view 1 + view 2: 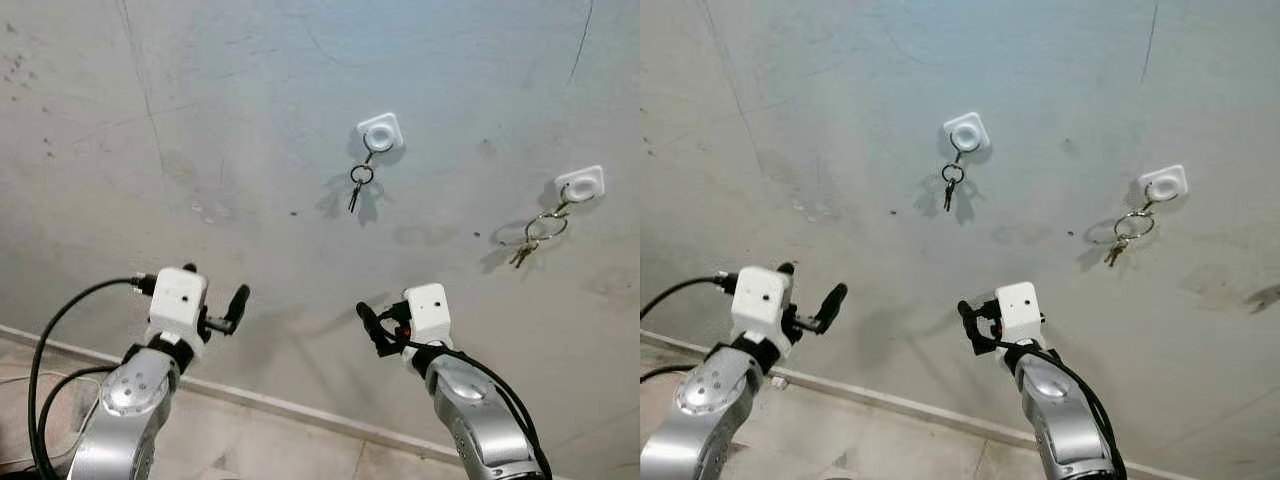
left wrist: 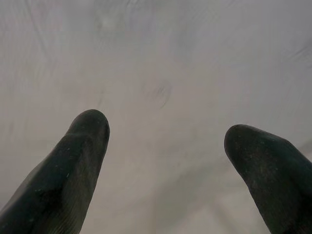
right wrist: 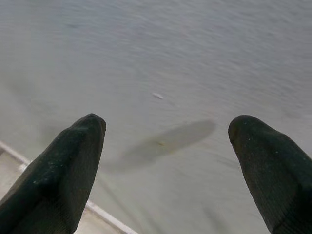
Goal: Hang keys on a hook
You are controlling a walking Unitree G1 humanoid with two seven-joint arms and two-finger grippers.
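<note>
Nearest the camera, both silver arms rise from the lower edge of the head views. The left gripper (image 1: 225, 300) sits at lower left, its two black fingers (image 2: 73, 170) spread wide with nothing between them; the left wrist view looks past them onto bare grey wall (image 2: 185, 73). A black cable (image 1: 55, 340) loops from the white wrist housing down past the left arm. The right gripper (image 1: 375, 328) sits lower centre, pointing toward the robot's left, and its fingertips (image 3: 273, 165) are likewise held well apart and empty, with a soft shadow lying on the wall between them in the right wrist view.

Below the grippers a pale baseboard strip (image 1: 300, 408) runs diagonally where the wall meets the tiled floor (image 1: 250, 445).

Farther up the scuffed grey wall, two white square hooks are mounted well apart. The nearer-centre hook (image 1: 381, 132) carries a small key ring with a dark key (image 1: 360, 180) hanging straight below it. The hook to the robot's right (image 1: 581, 183) holds a larger ring with a bunch of keys (image 1: 540, 232), which hangs down and toward the left. Both sets of keys are on their hooks, clear of either gripper, each casting a faint shadow on the wall.
</note>
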